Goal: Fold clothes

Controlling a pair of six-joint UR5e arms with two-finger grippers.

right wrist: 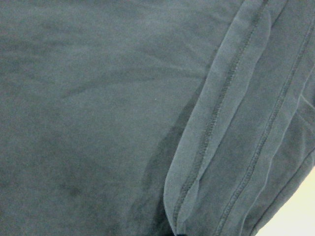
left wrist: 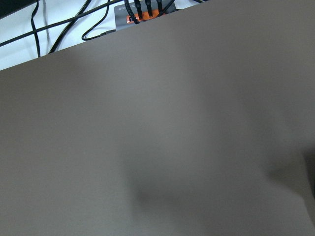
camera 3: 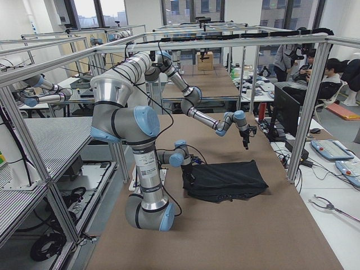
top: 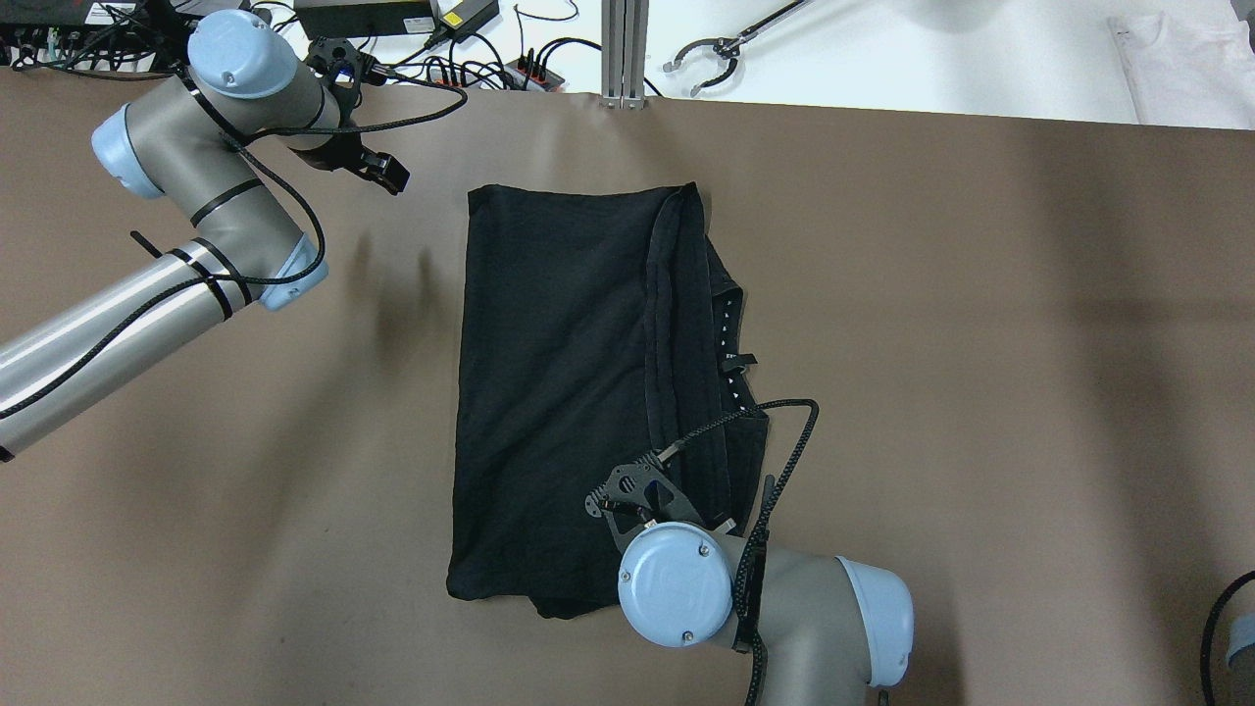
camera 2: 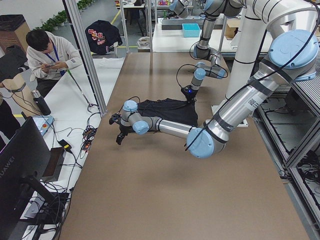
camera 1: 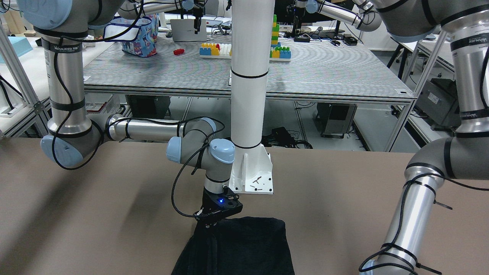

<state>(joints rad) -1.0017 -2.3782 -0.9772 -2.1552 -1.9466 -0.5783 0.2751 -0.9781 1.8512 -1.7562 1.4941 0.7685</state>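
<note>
The clothes (top: pixel 559 373) are a black cloth lying folded mid-table, with a stitched hem (right wrist: pixel 216 113) running along its right part; they also show in the front view (camera 1: pixel 248 244) and from both sides (camera 2: pixel 167 110) (camera 3: pixel 225 177). My right gripper (top: pixel 647 480) points down at the cloth's near right corner (camera 1: pixel 211 224), shut on the fabric, which rises in pleats toward it. My left gripper (top: pixel 387 176) hovers open above bare table beyond the cloth's far left corner, holding nothing. The left wrist view shows tabletop, with a power strip and cables past its edge.
The white pillar's base plate (camera 1: pixel 254 179) stands just behind the right gripper. A power strip and cables (left wrist: pixel 142 12) lie off the table's far edge. Seated people (camera 2: pixel 47 55) are past that edge. Brown tabletop (top: pixel 980 343) stretches to both sides.
</note>
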